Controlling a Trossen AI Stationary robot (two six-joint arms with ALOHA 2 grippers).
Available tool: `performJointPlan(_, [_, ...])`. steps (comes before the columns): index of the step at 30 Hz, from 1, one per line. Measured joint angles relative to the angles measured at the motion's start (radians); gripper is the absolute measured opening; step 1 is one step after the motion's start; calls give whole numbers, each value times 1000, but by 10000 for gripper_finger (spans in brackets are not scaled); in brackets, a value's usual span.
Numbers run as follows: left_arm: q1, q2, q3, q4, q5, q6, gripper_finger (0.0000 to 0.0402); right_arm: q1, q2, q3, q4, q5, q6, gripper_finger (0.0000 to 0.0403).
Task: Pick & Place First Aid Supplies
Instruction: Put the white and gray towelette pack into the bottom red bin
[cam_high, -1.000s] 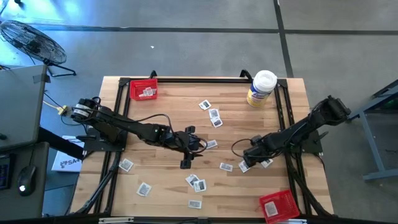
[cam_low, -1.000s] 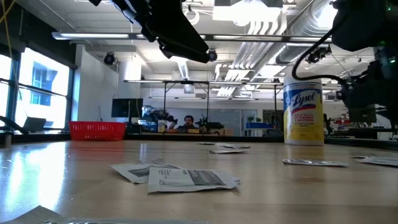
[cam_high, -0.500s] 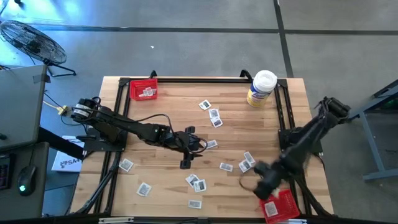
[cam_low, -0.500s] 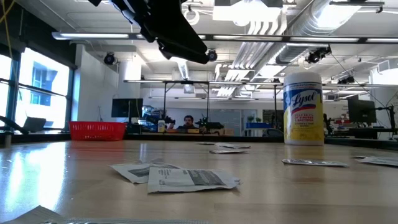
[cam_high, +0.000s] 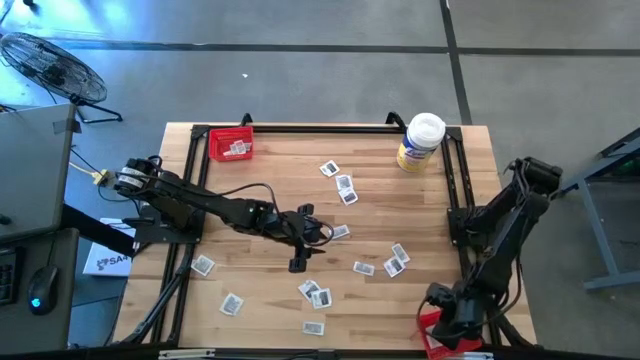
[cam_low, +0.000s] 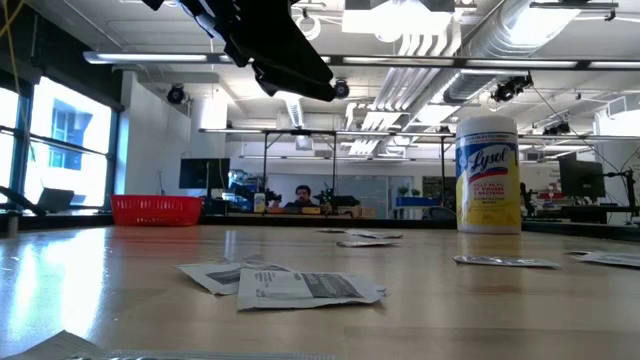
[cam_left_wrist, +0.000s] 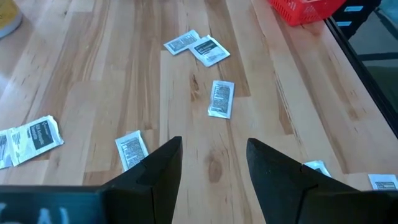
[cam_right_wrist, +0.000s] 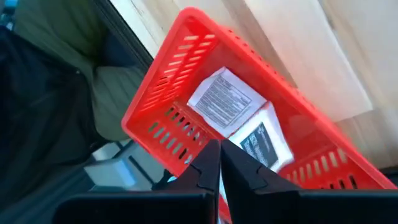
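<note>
Several first aid supplies, small white-and-grey packets, lie flat across the wooden table. My right gripper hangs over the red tray at the table's near right corner. It is shut, with a thin pale packet edge between its fingers. Two packets lie on that tray's floor. My left gripper stands open above bare wood at the table's middle, holding nothing. A packet lies ahead of it. My right gripper pinches a packet between its two fingers. Only a thin pale edge shows between them, so I cannot tell which part of the packet they have. The fingers point steeply down over the red tray, and the packet is clear of the tray's floor.
A second red tray with a packet in it stands at the far left corner. A white-lidded yellow-labelled tub stands upright at the far right. Black frame rails run along the table's edges. Loose packets lie near the front.
My right gripper has swung from the packets right of the table's middle toward the near right corner, rising and rolling on the way. It has stayed shut and now hangs over the red tray. It has left the low view.
</note>
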Motion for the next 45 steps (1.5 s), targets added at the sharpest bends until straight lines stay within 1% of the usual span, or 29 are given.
performJointPlan(2, [0,0,0,0,2,-10,179,-7,0,-25,55,-27,-2,9])
performJointPlan(5, [0,0,0,-1,3,-12,179,-18,0,-40,120,-58,-3,25])
performJointPlan(10, [0,0,0,-2,3,-12,179,-45,0,-4,102,-64,-24,70])
performJointPlan(12, [0,0,0,-2,3,-12,179,-72,0,24,102,-45,-59,83])
performJointPlan(15, [0,0,0,-2,2,-12,179,-126,-1,67,87,44,-196,90])
performJointPlan(18, [0,0,0,-2,2,-12,179,-188,-1,90,58,157,-410,89])
performJointPlan(20, [0,0,0,-2,2,-12,179,-230,-1,88,49,208,-570,86])
performJointPlan(24, [0,0,0,-2,2,-12,179,-300,-2,28,27,222,-803,84])
performJointPlan(30, [0,0,0,-2,2,-12,179,-363,-2,-91,16,222,-1061,87])
performJointPlan(36, [0,0,0,-2,2,-12,179,-401,-2,-189,20,230,-1206,87])
performJointPlan(38, [0,0,0,-2,2,-12,179,-407,-2,-220,18,254,-1241,87])
performJointPlan(41, [0,0,0,-2,2,-12,179,-406,-2,-256,36,322,-1301,87])
performJointPlan(45, [0,0,0,-1,1,-12,179,-404,-4,-289,87,343,-1380,87])
